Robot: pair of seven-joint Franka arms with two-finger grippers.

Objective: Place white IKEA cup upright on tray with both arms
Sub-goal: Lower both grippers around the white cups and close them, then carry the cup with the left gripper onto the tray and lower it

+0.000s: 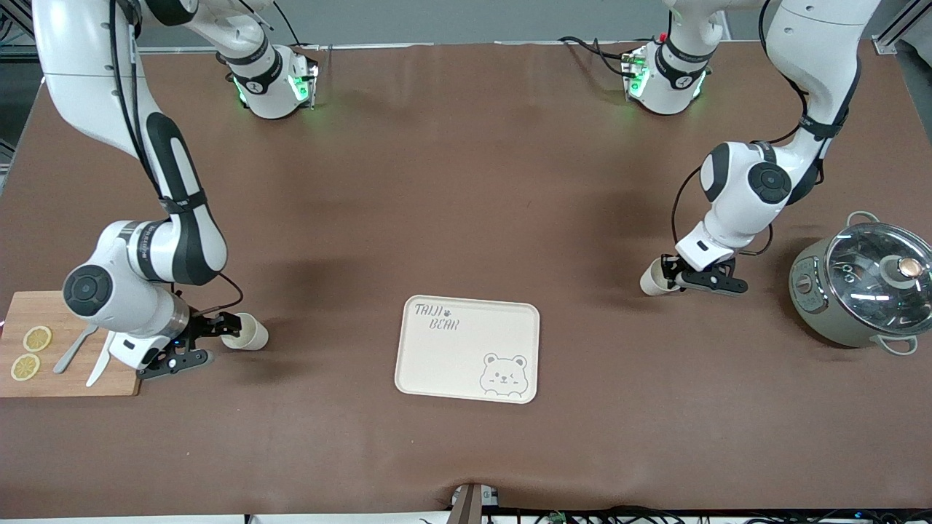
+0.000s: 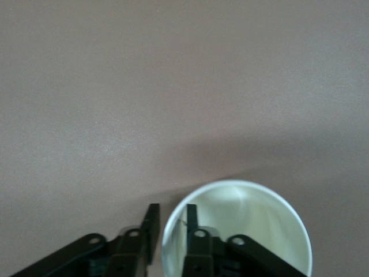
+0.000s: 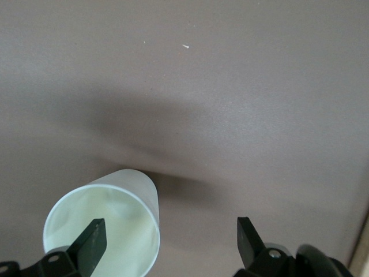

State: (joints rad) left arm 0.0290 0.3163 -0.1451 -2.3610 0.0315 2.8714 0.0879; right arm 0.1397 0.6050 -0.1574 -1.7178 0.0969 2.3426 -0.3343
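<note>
Meanwhile, two white cups stand upright on the brown table, one on each side of the cream tray [image 1: 448, 356] and both well apart from it. The left gripper [image 2: 172, 214] is closing on the rim wall of the left arm's cup [image 1: 652, 280], one finger inside the mouth and one outside, near the lidded pot [image 1: 859, 284]. The right gripper [image 3: 170, 228] stands wide open at the right arm's cup [image 1: 251, 335], beside the cutting board [image 1: 73, 378], one finger at the mouth and the other well clear.

Each cup's long axis stands vertical. Each mouth faces its own gripper and each base rests on the table.

A thin rim pinch looks risky: the cup could swing or slip free on the lift and land tilted. The round right cup may tip over if a closing finger nudges it. Both cups also need keeping upright until release, or they would tip over on the tray.
</note>
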